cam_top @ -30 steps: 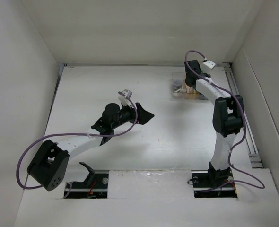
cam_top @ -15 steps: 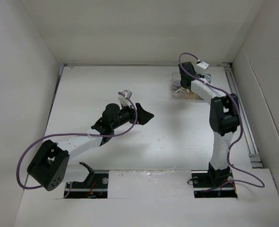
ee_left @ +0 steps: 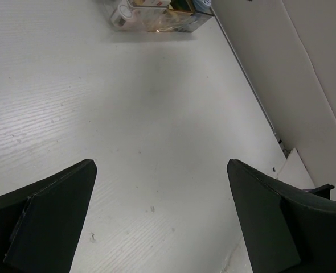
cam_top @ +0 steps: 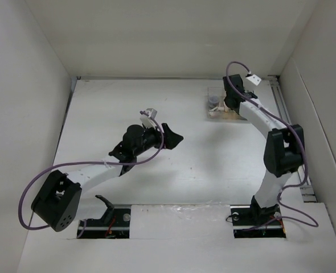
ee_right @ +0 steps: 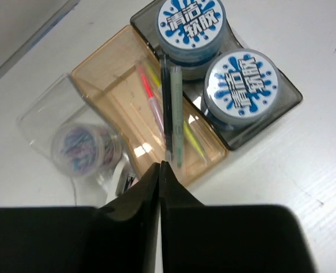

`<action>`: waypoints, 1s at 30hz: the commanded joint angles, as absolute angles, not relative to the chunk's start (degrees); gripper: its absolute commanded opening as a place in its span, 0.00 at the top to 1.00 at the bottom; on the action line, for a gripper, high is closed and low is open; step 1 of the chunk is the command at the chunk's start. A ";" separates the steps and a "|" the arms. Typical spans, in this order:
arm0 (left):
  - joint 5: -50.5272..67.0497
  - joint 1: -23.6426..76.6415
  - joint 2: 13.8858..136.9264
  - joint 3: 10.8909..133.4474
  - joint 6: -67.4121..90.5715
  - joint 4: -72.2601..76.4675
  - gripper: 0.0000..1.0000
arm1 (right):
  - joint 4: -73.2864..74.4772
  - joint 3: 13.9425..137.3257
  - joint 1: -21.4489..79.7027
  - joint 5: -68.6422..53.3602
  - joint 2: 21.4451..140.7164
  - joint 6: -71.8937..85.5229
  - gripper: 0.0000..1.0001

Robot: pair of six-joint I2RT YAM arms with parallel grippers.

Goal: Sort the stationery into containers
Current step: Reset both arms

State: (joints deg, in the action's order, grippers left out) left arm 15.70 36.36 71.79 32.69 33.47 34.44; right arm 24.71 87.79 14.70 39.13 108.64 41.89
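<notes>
Over the far right corner of the table, my right gripper hangs above the organiser tray; its fingers are pressed flat together, no gap, nothing between them. Their tips meet just beside the near end of the dark pen; whether they touch it I cannot tell. That pen lies in the tan middle section with a red pen and a yellow-green pen alongside; the dark grey section holds two round tubs with blue-and-white printed tops, side by side; the clear section holds a small round pot of purplish mixed colours. My left gripper is spread as wide as it goes and holds nothing; it hovers over bare table near the middle, well apart from the tray.
</notes>
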 commanded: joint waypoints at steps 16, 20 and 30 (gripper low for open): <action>-11.50 35.86 55.37 29.62 38.84 22.77 0.00 | 7.46 45.98 31.53 11.51 60.39 51.67 0.31; -12.13 35.86 54.76 30.23 38.85 21.45 0.00 | 12.99 40.09 38.03 14.50 55.99 54.84 0.00; -7.91 35.86 52.38 28.48 36.13 25.05 0.00 | 16.70 35.95 45.08 19.33 47.99 58.80 0.00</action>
